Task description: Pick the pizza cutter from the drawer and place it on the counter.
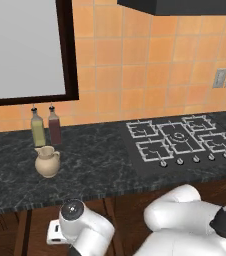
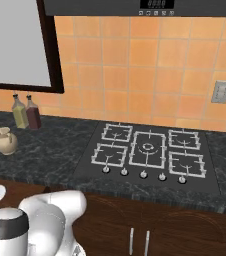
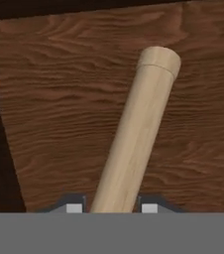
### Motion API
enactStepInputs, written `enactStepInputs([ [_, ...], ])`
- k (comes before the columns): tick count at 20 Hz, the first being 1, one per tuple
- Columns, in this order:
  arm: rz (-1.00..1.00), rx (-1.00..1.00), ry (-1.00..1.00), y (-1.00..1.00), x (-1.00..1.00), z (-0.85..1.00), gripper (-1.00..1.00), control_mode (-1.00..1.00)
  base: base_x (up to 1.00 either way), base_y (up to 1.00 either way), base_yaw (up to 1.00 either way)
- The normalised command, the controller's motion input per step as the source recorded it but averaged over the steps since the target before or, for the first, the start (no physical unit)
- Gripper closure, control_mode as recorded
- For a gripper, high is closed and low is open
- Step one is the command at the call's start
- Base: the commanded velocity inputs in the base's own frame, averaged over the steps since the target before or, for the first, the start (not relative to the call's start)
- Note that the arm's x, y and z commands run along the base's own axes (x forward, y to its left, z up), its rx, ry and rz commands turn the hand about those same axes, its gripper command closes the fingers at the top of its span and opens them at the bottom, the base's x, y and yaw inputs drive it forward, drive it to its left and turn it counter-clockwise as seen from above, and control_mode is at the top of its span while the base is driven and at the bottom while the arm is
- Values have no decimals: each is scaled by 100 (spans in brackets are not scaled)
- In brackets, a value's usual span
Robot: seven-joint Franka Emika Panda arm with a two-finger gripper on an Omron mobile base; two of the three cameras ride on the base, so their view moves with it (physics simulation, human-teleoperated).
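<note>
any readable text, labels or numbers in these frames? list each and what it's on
Range hood control panel: a small dark display with faint marks, too small and blurred to read.
Two oil bottles: no label legible.
Hob knobs: no readable markings.
Wall outlet plates: blank.
Pizza cutter handle and drawer floor: plain wood, no text.
So nothing readable.

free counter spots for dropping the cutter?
Widest bare patch: counter between the beige jug and the hob. A narrower patch lies left of the jug. Crowded: jug plus two bottles along the wall. End effector straddles the cutter handle over the drawer floor.
</note>
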Motion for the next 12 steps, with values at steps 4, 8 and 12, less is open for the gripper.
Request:
enactStepInputs([
  [4,-28,12,-18,-47,68,100,100,-100,0,0,0],
  [8,-28,12,-1,-31,100,100,100,-100,0,0,0],
  [12,-24,7,6,-26,100,100,100,-100,0,0,0],
])
